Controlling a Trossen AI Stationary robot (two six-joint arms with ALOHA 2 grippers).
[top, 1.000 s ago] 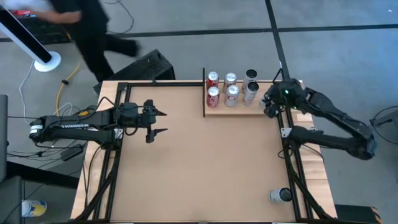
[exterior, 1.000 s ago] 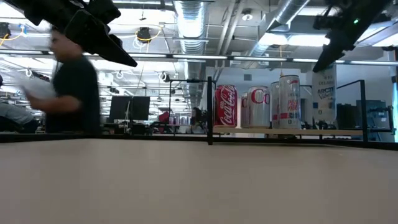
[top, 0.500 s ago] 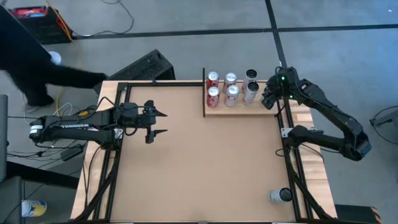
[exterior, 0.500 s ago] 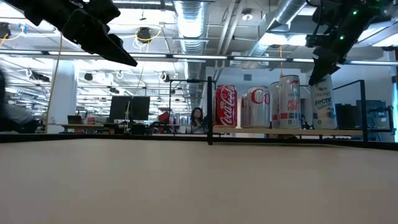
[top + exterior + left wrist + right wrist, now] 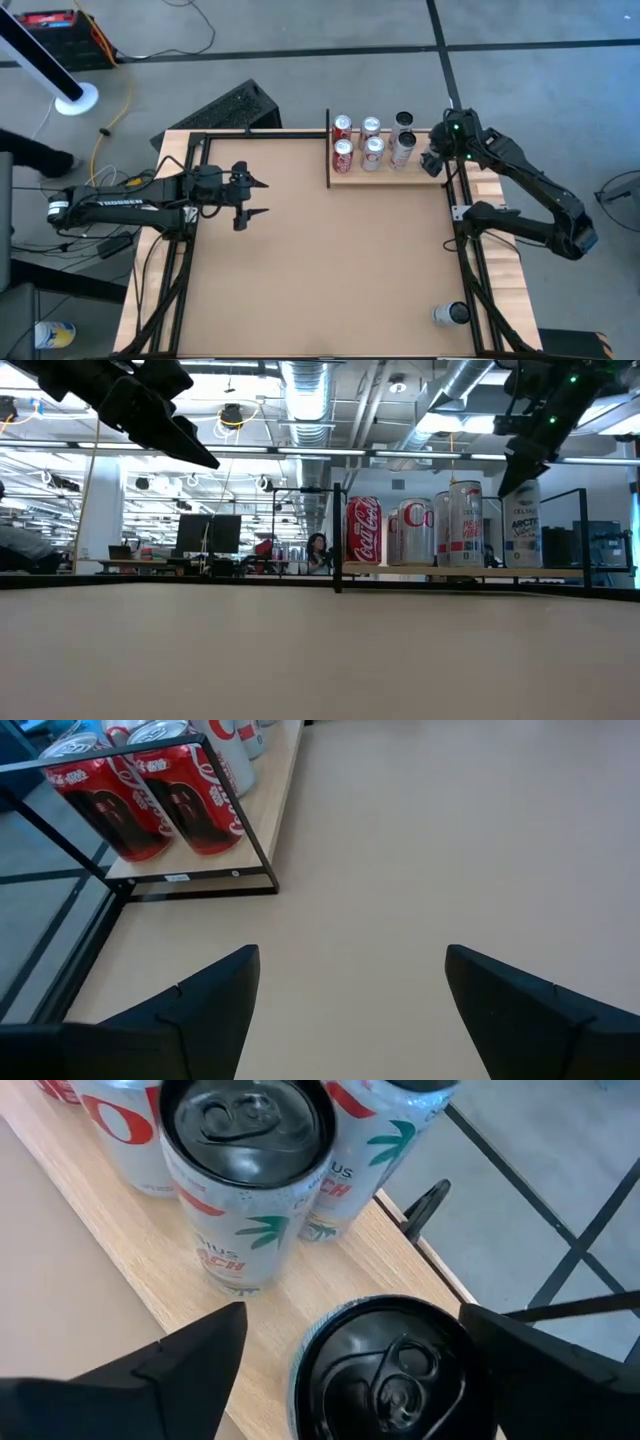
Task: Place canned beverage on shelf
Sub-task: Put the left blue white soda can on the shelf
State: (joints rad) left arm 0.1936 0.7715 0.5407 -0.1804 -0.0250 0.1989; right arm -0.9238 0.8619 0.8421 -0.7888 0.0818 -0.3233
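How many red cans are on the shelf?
2. One red can and another red can stand side by side at the shelf's end next to the black bar; none looks hidden.

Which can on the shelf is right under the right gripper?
The black-topped can at the shelf's end farthest from the red cans; the right gripper straddles it, open.

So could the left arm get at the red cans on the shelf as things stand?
Probably yes. The left gripper hovers open over the table, with bare tabletop between it and the shelf. The red cans stand at the shelf's near end, though a thin black bar borders that end.
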